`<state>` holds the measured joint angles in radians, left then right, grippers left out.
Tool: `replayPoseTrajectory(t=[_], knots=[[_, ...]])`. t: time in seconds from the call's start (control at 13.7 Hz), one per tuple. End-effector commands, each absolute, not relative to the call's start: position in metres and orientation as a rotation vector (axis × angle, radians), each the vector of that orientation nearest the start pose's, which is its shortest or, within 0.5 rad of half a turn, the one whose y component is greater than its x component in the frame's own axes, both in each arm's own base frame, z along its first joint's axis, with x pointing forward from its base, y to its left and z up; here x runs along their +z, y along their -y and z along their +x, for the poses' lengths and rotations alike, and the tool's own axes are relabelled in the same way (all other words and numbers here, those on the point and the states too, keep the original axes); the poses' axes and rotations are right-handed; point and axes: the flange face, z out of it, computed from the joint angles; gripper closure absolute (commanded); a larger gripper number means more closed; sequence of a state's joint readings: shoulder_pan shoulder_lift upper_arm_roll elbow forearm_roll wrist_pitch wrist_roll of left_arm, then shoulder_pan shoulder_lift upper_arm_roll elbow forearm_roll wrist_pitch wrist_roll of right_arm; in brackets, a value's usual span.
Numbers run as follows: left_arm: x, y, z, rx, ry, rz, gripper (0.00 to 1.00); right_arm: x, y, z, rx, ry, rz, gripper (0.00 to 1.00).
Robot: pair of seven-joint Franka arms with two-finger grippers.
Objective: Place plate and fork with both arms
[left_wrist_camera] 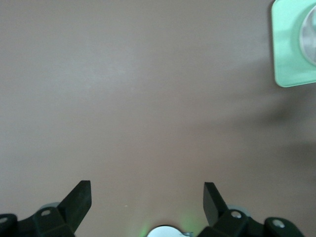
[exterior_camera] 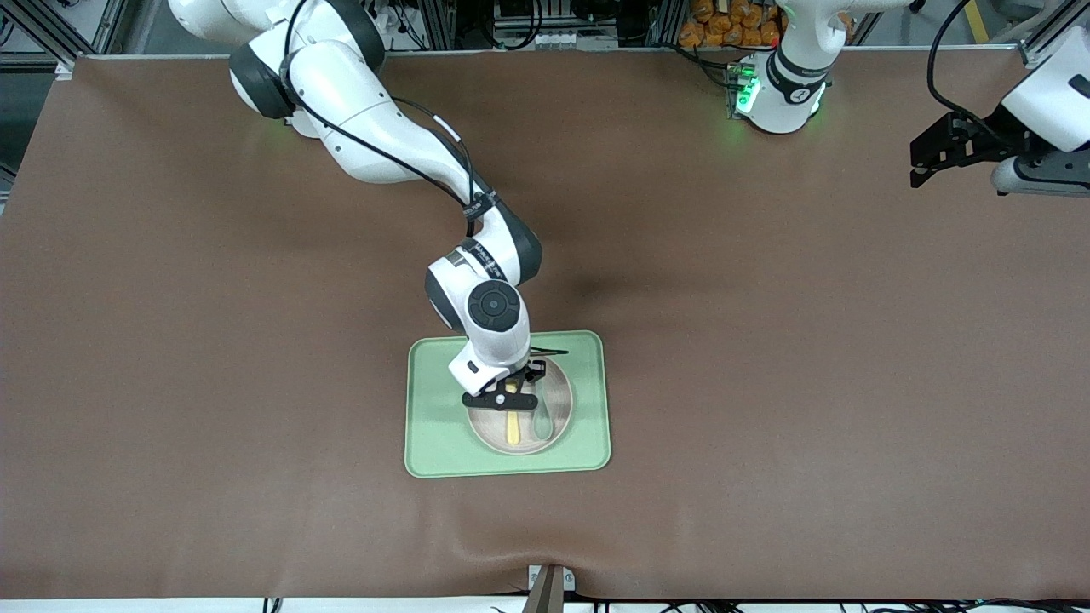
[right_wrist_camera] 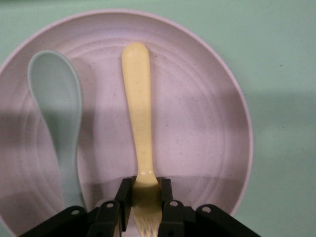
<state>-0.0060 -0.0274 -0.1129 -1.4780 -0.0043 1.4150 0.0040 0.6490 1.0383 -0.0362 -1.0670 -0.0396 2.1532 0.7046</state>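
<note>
Two utensils lie in the plate (right_wrist_camera: 197, 123) on the green tray (exterior_camera: 426, 409): fork (right_wrist_camera: 138, 123) beside a grey-green spoon (right_wrist_camera: 57, 108). Right gripper (right_wrist_camera: 146, 207) pinches the fork at its neck, w/ the handle's long axis pointing straight away from the fingers. Left gripper (left_wrist_camera: 147, 200), spread, waits over bare table (exterior_camera: 766, 340), well apart from the tray.

The plate (exterior_camera: 558, 409) lies on the tray (exterior_camera: 426, 426), toward the tray's left-arm end. The fork (right_wrist_camera: 138, 123) and spoon (right_wrist_camera: 59, 123) lie side by side in the plate, the spoon nearer the left arm's end.
</note>
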Motion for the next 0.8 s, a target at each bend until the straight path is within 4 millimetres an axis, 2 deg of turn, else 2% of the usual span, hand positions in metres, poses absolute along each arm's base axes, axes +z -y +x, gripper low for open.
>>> replayPoseTrajectory(t=[0.0,0.07,0.37,0.44,0.66,0.73], knots=[[0.673,0.056,0.526,0.058,-0.197,-3.172,0.00,0.195,-0.458,0.638,-0.120,-0.104,-3.138,0.95],[0.673,0.060,0.526,0.056,-0.206,-3.170,0.00,0.196,-0.457,0.639,-0.122,-0.106,-3.137,0.99],[0.672,0.076,0.523,0.055,-0.257,-3.119,0.00,0.206,-0.448,0.646,-0.103,-0.151,-3.114,1.00],[0.672,0.079,0.523,0.054,-0.264,-3.116,0.00,0.215,-0.440,0.654,-0.087,-0.196,-3.084,1.00],[0.672,0.078,0.523,0.055,-0.262,-3.118,0.00,0.242,-0.433,0.657,-0.055,-0.233,-3.072,1.00],[0.672,0.077,0.523,0.055,-0.260,-3.118,0.00,0.256,-0.418,0.668,-0.065,-0.262,-3.063,1.00]])
